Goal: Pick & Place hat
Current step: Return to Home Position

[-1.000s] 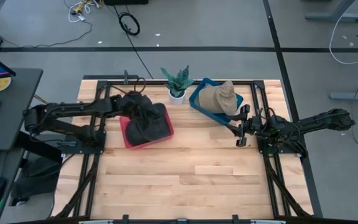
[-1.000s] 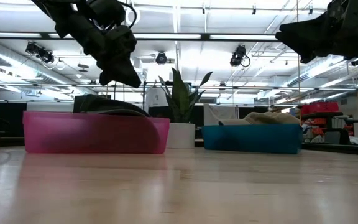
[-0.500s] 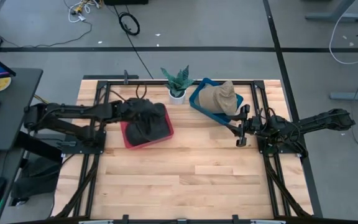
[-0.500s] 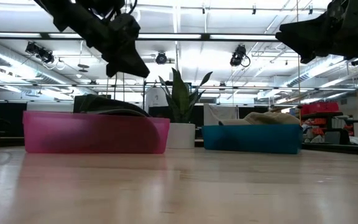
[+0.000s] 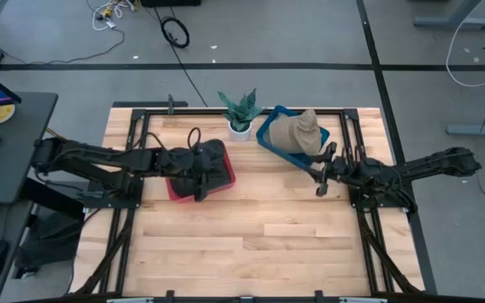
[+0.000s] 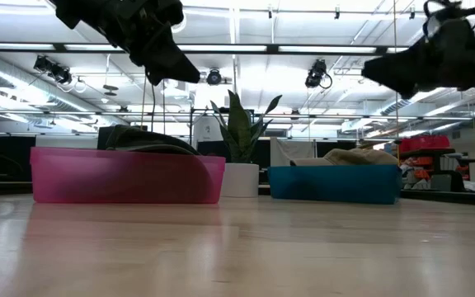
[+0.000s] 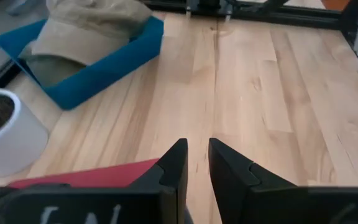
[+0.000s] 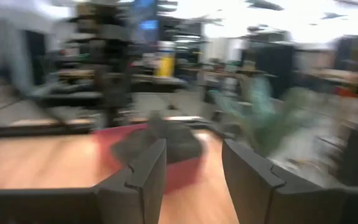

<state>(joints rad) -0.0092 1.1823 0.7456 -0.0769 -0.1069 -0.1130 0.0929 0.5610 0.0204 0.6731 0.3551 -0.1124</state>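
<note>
You are looking at one pale wooden desk (image 5: 251, 244) carrying two bins, one plant and two arms. One pink rectangular plastic bin (image 5: 178, 191) is sitting left of centre, and black fabric caps (image 5: 215, 160) are lying inside it as a single dark heap, so you cannot count them apart. In the low view the heap is rising a little above the pink rim. One green spiky plant in a white round pot (image 5: 240, 111) is standing just beside the pink bin, between it and the one blue rectangular plastic bin (image 5: 268, 135). That blue bin is holding one tan fabric cap (image 5: 300, 132).

Your left pincer (image 5: 205, 172) is hovering above the pink bin, clear of the caps. Its two dark fingers (image 7: 176, 163) are standing almost pressed together, with only a thin slit of desk showing between them, and they are pinching nothing. In its wrist view the pincer is pointing across the desk, with the blue bin and the white pot off to one side.

Your right pincer (image 5: 319, 183) is hanging in the air just beside the blue bin, on the side nearer the desk's middle. Its fingers (image 8: 151, 165) are spread moderately wide, gripping nothing and touching nothing, and they are facing toward the pink bin.
</note>
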